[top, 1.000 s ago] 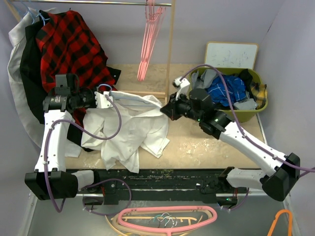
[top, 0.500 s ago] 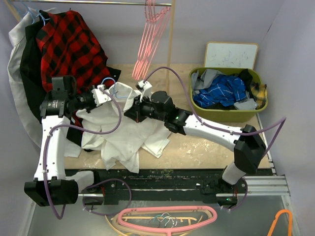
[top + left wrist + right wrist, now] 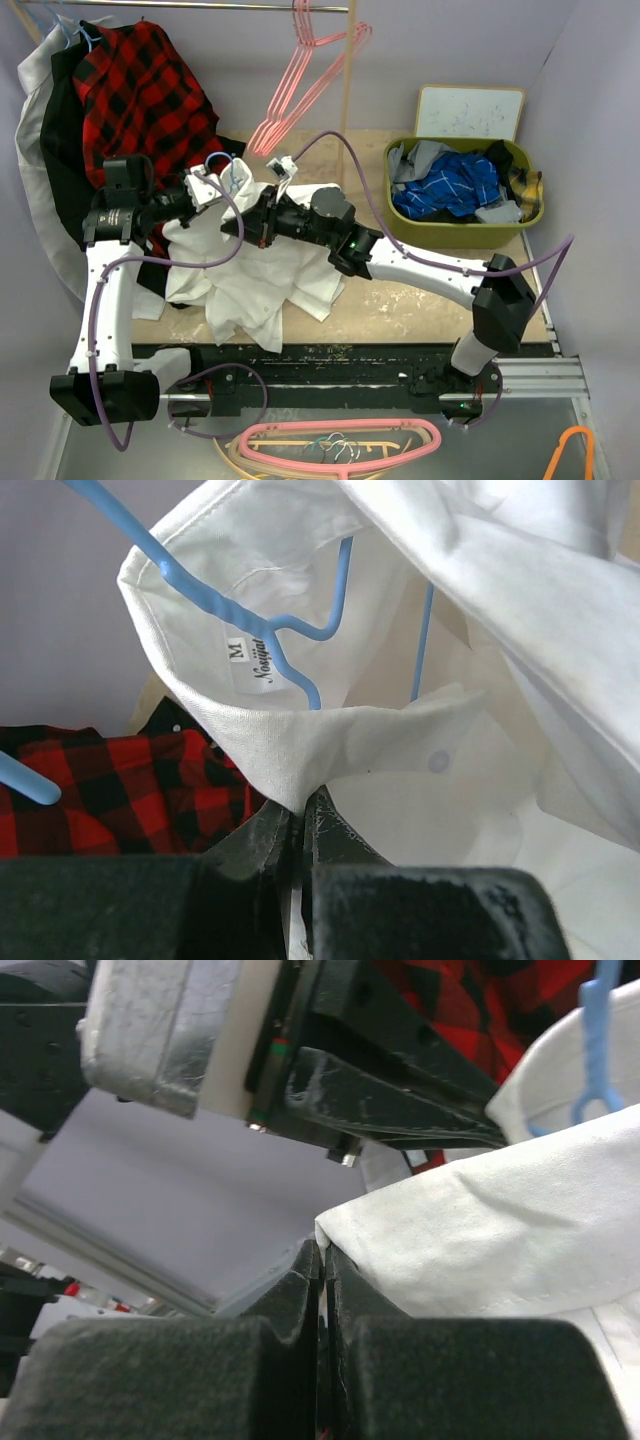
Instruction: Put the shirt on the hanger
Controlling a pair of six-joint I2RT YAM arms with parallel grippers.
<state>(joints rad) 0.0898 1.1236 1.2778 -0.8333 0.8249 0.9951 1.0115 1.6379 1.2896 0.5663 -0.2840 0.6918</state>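
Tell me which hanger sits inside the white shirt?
The thin light-blue wire hanger, its neck inside the collar of the white cloth shirt; the thin pink hangers dangle from the rail.

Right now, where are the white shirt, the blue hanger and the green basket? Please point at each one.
shirt (image 3: pixel 330 745): left wrist view, on the folded collar edge.
hanger (image 3: pixel 215 602): left wrist view, on the twisted neck.
green basket (image 3: pixel 478 238): top external view, on its near wall.

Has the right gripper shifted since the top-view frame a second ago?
Yes. The right gripper has travelled left, away from the green basket, and is now shut on the shirt beside the left gripper.
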